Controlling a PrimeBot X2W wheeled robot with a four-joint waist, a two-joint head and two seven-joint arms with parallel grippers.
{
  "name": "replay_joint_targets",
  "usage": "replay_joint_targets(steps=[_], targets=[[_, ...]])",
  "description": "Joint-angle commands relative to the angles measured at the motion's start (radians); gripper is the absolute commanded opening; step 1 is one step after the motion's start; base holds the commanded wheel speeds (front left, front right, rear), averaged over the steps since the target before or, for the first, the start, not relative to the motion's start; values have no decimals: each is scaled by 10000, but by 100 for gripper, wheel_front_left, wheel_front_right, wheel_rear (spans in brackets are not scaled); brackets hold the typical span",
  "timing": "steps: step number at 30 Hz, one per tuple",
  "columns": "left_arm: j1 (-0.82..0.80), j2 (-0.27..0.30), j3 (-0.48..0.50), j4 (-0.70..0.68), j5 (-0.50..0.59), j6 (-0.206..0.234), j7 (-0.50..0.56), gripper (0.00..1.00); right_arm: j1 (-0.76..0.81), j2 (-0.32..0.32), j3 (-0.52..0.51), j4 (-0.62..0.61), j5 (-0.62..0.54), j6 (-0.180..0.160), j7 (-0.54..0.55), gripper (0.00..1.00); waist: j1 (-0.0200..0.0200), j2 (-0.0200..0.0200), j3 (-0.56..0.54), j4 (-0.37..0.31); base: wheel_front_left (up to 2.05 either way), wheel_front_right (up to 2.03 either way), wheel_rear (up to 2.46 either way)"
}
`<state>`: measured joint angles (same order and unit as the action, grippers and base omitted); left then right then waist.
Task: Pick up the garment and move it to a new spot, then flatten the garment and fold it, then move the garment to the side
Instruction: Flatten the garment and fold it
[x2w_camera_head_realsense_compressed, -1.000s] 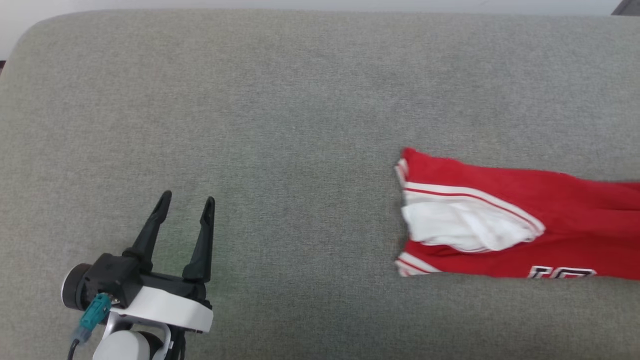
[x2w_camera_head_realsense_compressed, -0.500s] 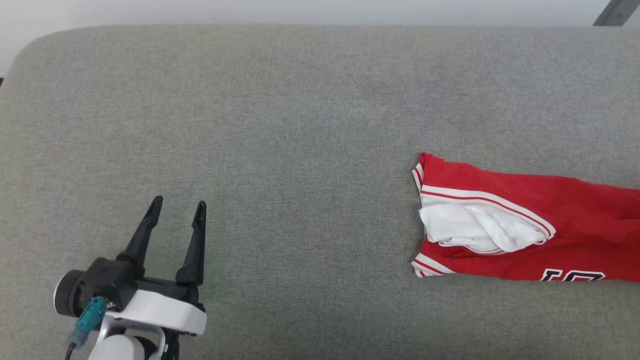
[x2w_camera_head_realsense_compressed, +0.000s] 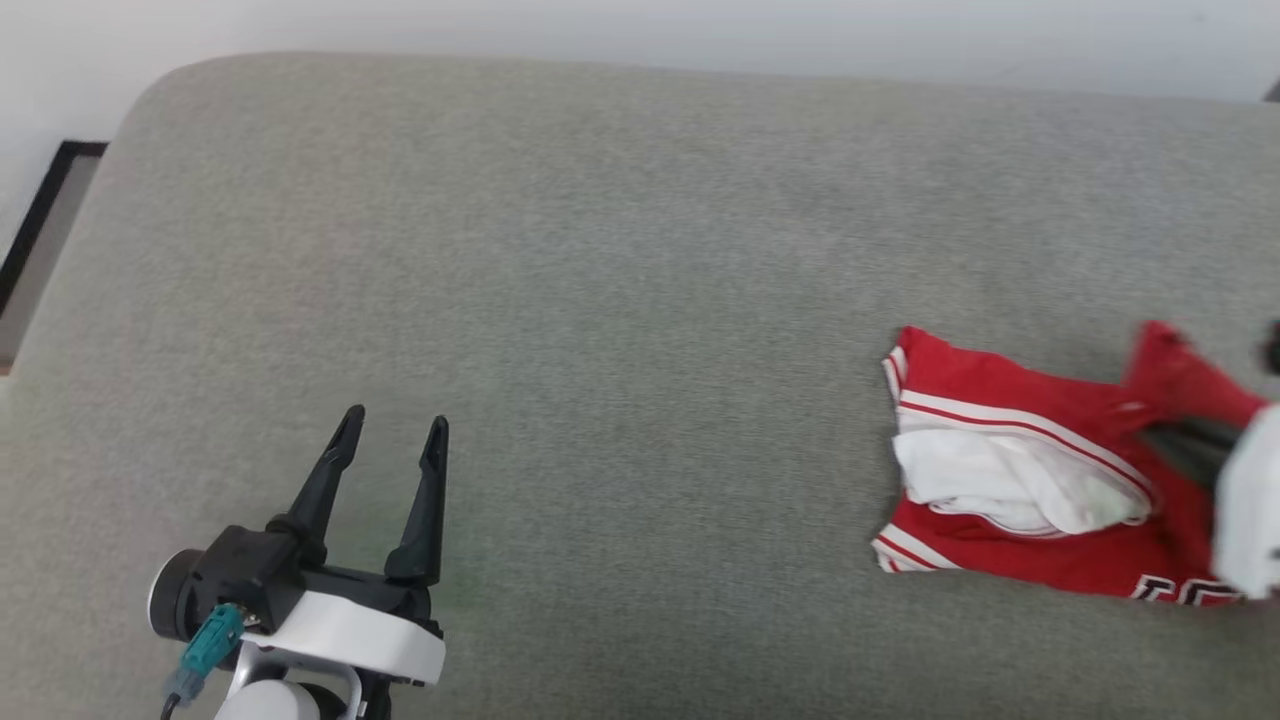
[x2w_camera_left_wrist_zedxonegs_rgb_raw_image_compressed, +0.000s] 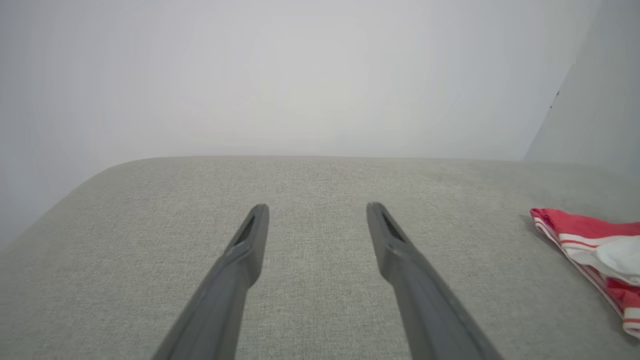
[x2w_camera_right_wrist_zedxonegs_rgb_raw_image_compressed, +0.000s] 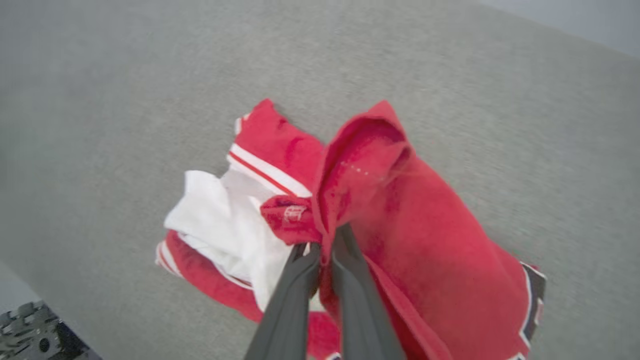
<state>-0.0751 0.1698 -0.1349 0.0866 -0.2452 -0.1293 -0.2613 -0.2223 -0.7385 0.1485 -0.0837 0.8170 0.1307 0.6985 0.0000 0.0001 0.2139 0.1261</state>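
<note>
The garment (x2w_camera_head_realsense_compressed: 1010, 470), a red jersey with white sleeves and striped trim, lies bunched at the right of the grey cushion (x2w_camera_head_realsense_compressed: 620, 280). In the right wrist view my right gripper (x2w_camera_right_wrist_zedxonegs_rgb_raw_image_compressed: 326, 239) is shut on a raised red fold of the garment (x2w_camera_right_wrist_zedxonegs_rgb_raw_image_compressed: 400, 210), lifting it above the white sleeve. The right gripper (x2w_camera_head_realsense_compressed: 1185, 440) shows blurred at the head view's right edge. My left gripper (x2w_camera_head_realsense_compressed: 392, 432) stands open at the lower left, far from the cloth, with nothing between its fingers. The left wrist view has the left gripper (x2w_camera_left_wrist_zedxonegs_rgb_raw_image_compressed: 317, 215) over bare cushion and the garment (x2w_camera_left_wrist_zedxonegs_rgb_raw_image_compressed: 595, 250) at the right.
A pale wall (x2w_camera_head_realsense_compressed: 640, 25) runs behind the cushion. The cushion's rounded left corner (x2w_camera_head_realsense_compressed: 150, 100) drops to a floor with a dark-framed panel (x2w_camera_head_realsense_compressed: 40, 220). A grey and black metal machine part shows beyond the cushion's edge in the right wrist view.
The head camera has shifted, so the scene sits differently. The right gripper has come into view holding a red fold, and the garment's right part has been pulled up and bunched leftward.
</note>
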Motion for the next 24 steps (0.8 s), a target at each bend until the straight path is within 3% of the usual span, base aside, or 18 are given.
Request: replay_joint_targets(steps=[1,7,22,24], targets=[[-8,-4,-14,-38,-62,-14,-49,100,-188,221,227,-96,-123,-1,79,0,0,-1,53,168,0,0,0],[-59,-145,-66,-59,-131,-14,-49,100,-761,908,1293,127,-311,-1,236,0,0,-1,179,502,0,0,0],[-297,-399,-114,187,-255,-14,-49,100,-1426,1331,2571,1836,-71,-1,-480,0,0,-1,432,675,0,0,0],[-250,-405,-103,234,-284,-14,-49,100,-1560,1389,2622,1960,-37,-1,-796,50,0,-1,387,592,0,0,0]])
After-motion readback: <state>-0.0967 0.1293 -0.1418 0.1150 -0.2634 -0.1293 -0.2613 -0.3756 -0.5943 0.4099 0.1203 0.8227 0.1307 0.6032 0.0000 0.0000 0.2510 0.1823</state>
